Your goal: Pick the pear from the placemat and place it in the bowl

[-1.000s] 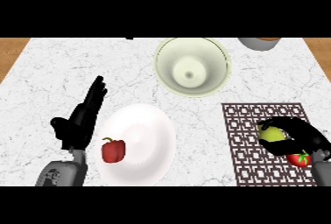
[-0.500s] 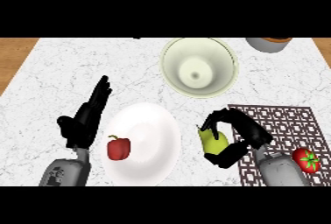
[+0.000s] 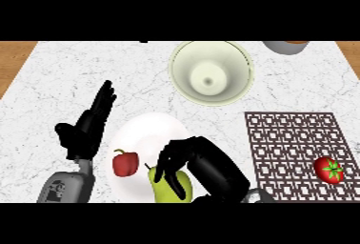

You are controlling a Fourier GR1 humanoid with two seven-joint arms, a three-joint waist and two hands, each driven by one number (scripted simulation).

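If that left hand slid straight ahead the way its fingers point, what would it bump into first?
Probably nothing. The open left hand points up and slightly right, over bare counter, and that line seems to pass left of the bowl on its way to the far edge.

No text, label or number can be read; only a small dark marking is seen on the left forearm (image 3: 65, 188), illegible

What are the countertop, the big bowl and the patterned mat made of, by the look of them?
The countertop looks like white marble or imitation: grey veins on a pale surface. The bowl seems glazed ceramic, cream and smooth, though plastic is possible. The placemat is a flat dark brown lattice with open gaps, maybe cut plastic or woven fibre; unclear which.
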